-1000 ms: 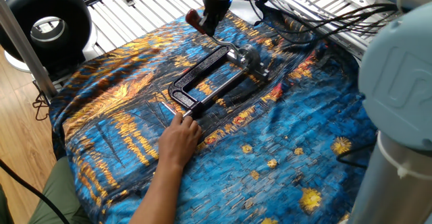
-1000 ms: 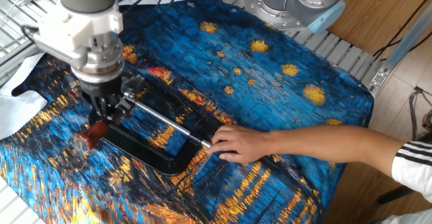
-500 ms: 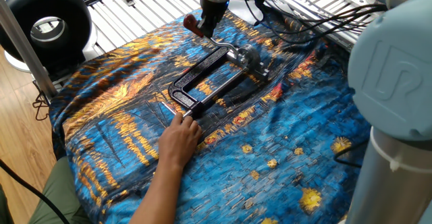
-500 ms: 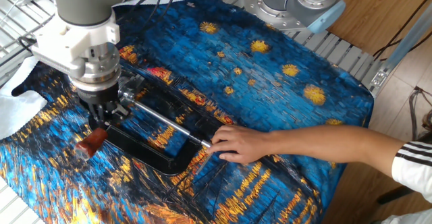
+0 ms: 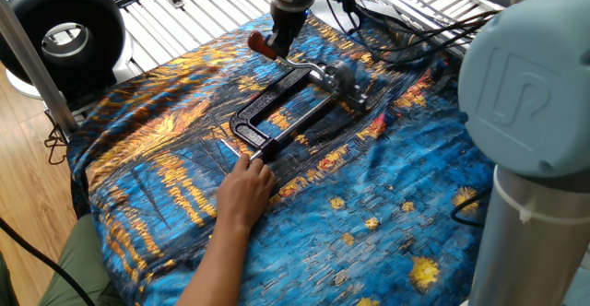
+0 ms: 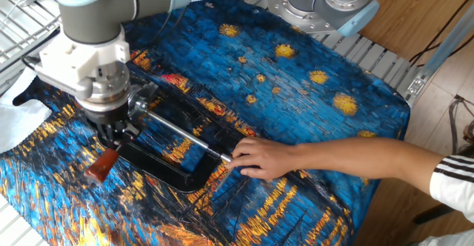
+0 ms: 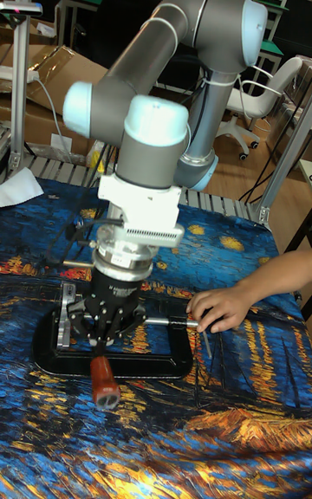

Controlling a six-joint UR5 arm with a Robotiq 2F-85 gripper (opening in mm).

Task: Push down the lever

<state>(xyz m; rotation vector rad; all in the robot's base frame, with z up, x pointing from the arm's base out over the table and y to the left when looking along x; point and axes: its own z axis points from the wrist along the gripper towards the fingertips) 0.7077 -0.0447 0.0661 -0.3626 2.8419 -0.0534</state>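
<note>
The lever point(image 6: 102, 164) is a short silver arm with a dark red tip, sticking out from the end of the black clamp frame point(image 6: 164, 173). Its red tip also shows in one fixed view point(image 5: 261, 44) and in the tall fixed view point(image 7: 104, 380), low over the cloth. My gripper point(image 6: 111, 133) points straight down with its fingertips close together, and it rests on the lever's arm just behind the red tip. In the tall fixed view the gripper point(image 7: 107, 339) stands over the clamp frame point(image 7: 165, 366). There the fingers hide the lever's silver arm.
A person's hand point(image 6: 261, 157) holds the clamp's screw end down on the blue and orange patterned cloth point(image 6: 296, 90). The arm's base point(image 6: 326, 1) stands at the cloth's far edge. Cables point(image 5: 433, 29) and a slatted metal table point(image 5: 184, 16) lie around it.
My gripper has moved lower and away from the clamp frame. The lever's red tip has swung down towards the cloth with it. The person's hand has stayed put.
</note>
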